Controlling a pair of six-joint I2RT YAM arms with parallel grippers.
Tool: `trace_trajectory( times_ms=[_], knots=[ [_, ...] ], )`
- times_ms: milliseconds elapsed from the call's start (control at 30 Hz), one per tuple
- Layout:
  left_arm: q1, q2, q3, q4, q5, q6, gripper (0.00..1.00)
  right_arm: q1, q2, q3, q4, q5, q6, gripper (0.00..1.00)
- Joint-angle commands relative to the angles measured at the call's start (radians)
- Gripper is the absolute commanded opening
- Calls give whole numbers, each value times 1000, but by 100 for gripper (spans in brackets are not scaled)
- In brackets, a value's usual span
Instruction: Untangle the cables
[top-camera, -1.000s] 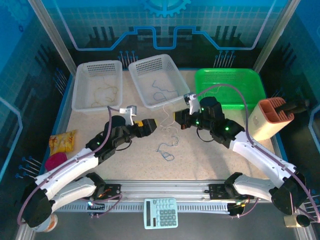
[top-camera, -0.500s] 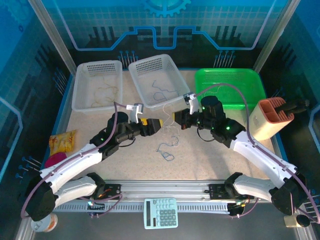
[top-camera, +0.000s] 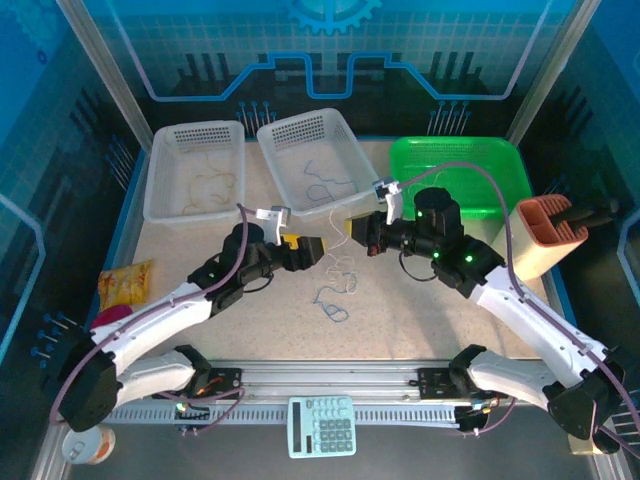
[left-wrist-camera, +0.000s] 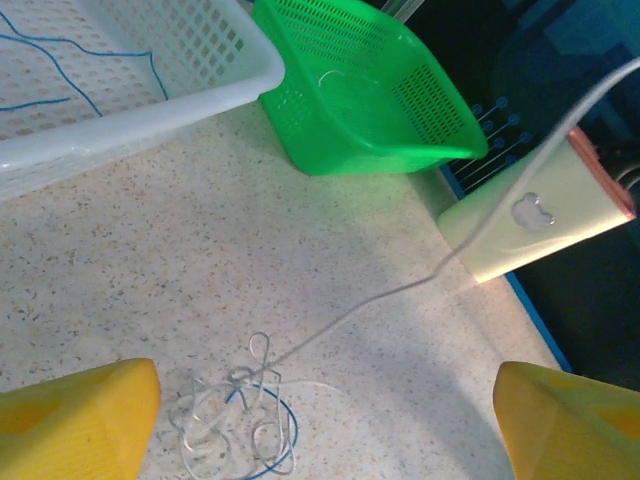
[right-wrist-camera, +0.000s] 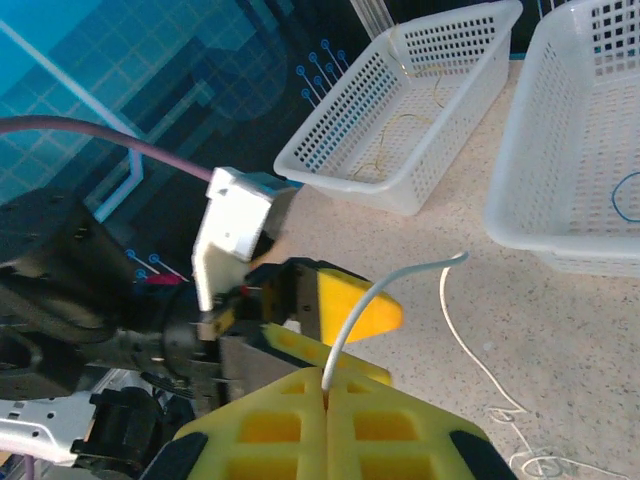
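A small tangle of whitish and blue-grey cables (top-camera: 335, 293) lies on the speckled table between the two arms. In the left wrist view the tangle (left-wrist-camera: 232, 418) sits low between the yellow fingers, and one white cable (left-wrist-camera: 400, 288) rises from it up to the right. My right gripper (top-camera: 353, 231) is shut on that white cable's end (right-wrist-camera: 372, 295), which sticks out of the closed fingers (right-wrist-camera: 260, 425). My left gripper (top-camera: 308, 247) stands open just left of the right gripper (right-wrist-camera: 326, 385), well above the table, nothing between its fingers (left-wrist-camera: 80, 420).
At the back stand a white basket (top-camera: 160, 190) with tan-yellow cords, a white basket (top-camera: 283, 148) with blue cords and a green basket (top-camera: 500, 160). A cream holder (top-camera: 535, 240) stands at right, a snack packet (top-camera: 125, 285) at left, a calculator (top-camera: 321, 426) at the near edge.
My left gripper has reached further right toward the right gripper. The right gripper has drawn slightly back and up with the white cable still in it.
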Motion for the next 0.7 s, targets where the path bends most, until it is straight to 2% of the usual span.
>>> trace_trajectory(
  times_ms=[0, 400, 667],
  knots=[
    [-9, 61, 13, 73, 3, 39, 87, -10, -32, 32, 16, -32, 27, 0],
    [-54, 236, 54, 222, 24, 30, 86, -7, -42, 85, 17, -56, 41, 0],
    [-64, 305, 63, 264, 11, 6, 63, -8, -35, 155, 31, -88, 55, 0]
  ],
)
